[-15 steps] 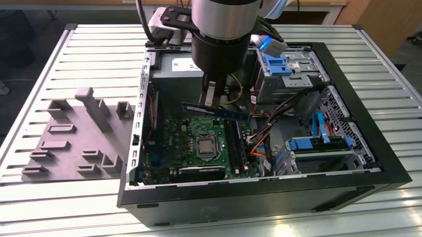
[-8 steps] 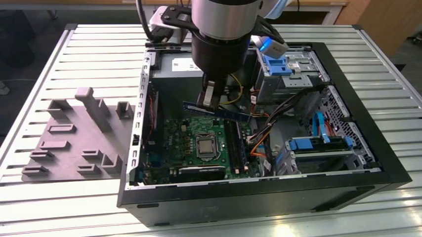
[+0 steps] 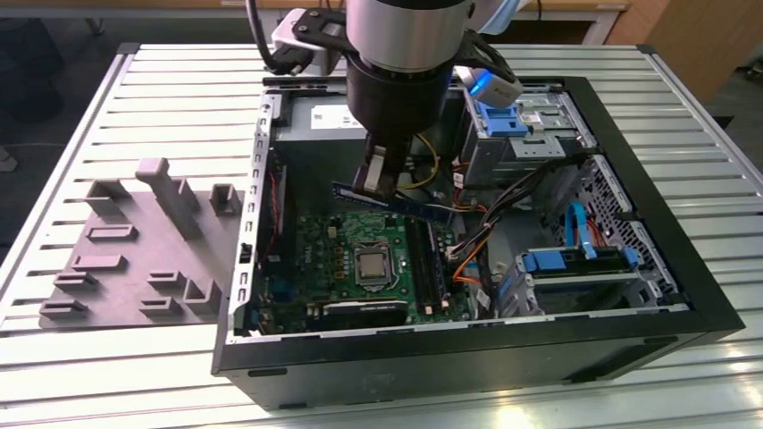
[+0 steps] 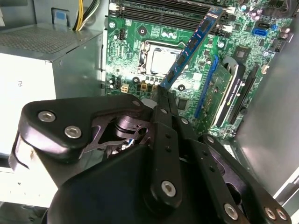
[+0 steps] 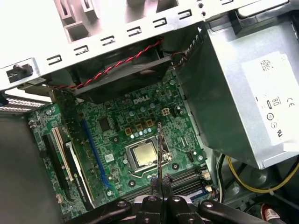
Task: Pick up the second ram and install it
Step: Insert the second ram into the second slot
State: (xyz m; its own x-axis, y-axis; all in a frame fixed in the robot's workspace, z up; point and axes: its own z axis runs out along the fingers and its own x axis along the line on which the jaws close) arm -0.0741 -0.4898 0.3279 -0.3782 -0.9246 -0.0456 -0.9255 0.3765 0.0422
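My fingers [image 3: 377,179] are closed tight on the second ram [image 3: 399,204], pinching it near one end. The rest of the stick juts out toward the exterior view's right, tilted slightly down. In the second wrist view the second ram [image 4: 191,46] runs away from my fingers [image 4: 164,93] as a blue-green strip. It hangs over the motherboard [image 4: 140,42] and does not touch it. In the first wrist view I see the second ram [image 5: 160,149] edge-on, a thin line over the processor socket [image 5: 142,155].

I am inside the open case [image 3: 477,344]. The black memory slots [image 3: 424,259] lie on the board beneath the stick. The case's side wall [image 3: 264,179] stands on the exterior view's left and the power supply [image 5: 243,93] is close alongside. A bundle of cables [image 3: 477,228] crowds the stick's free end. The grey fixture [image 3: 131,250] sits on the slatted counter [image 3: 120,375], outside the case.
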